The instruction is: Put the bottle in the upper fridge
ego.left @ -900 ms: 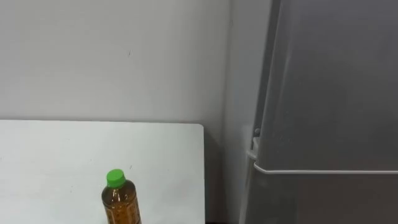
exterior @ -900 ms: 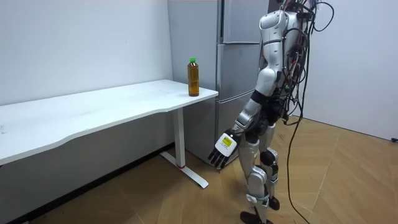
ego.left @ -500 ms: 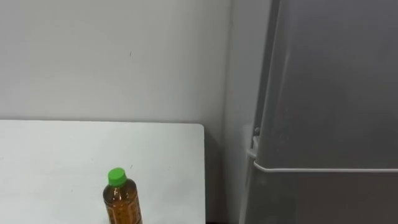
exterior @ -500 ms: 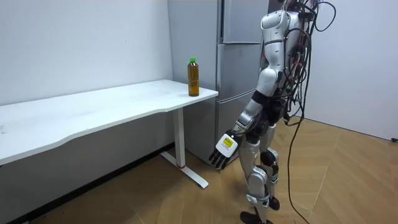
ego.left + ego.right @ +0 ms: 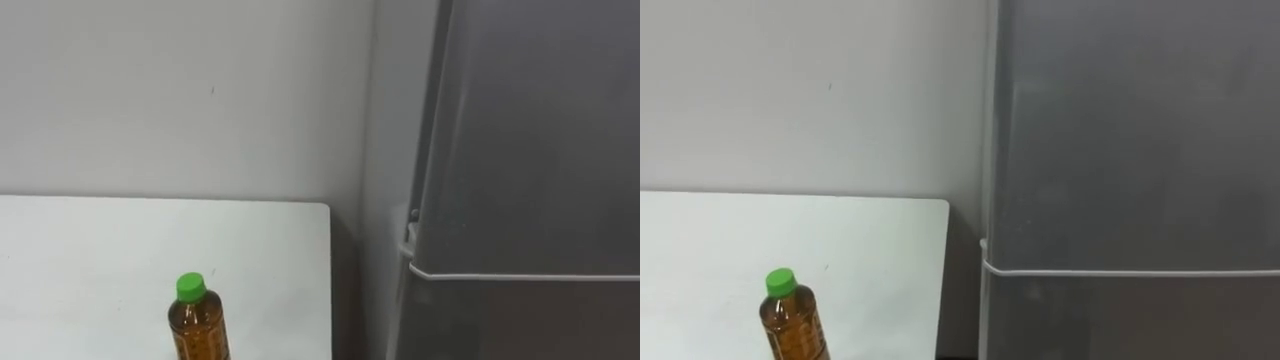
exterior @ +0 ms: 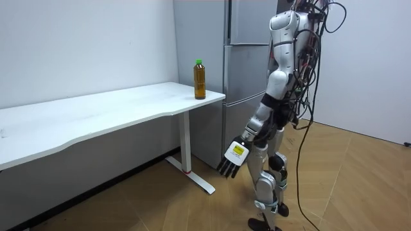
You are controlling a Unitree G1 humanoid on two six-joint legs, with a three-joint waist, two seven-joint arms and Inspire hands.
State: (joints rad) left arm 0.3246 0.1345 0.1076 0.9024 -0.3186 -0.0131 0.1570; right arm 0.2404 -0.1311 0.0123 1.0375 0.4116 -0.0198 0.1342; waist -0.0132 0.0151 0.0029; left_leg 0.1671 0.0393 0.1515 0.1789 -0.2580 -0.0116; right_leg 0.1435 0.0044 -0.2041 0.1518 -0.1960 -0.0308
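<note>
A bottle (image 5: pixel 197 325) of brown drink with a green cap stands upright near the right end of the white table (image 5: pixel 90 250); it also appears as the bottle (image 5: pixel 791 322) and, by the table's corner, the bottle (image 6: pixel 200 80). The grey fridge (image 5: pixel 530 150) is just right of the table, both doors closed, with a seam between the upper and lower door. I stand on the floor a step back from the fridge (image 6: pixel 245 64). My left hand (image 6: pixel 234 156) hangs at thigh height with straight fingers, empty and well below the bottle.
A pale wall (image 5: pixel 180 90) runs behind the table and fridge. The long table (image 6: pixel 96 112) stretches off to the room view's left on white legs. A narrow dark gap separates the table's end from the fridge side. Wooden floor lies around me.
My left hand has swung a little down and toward the room view's right. The eye view has shifted slightly; bottle, table and fridge stay put.
</note>
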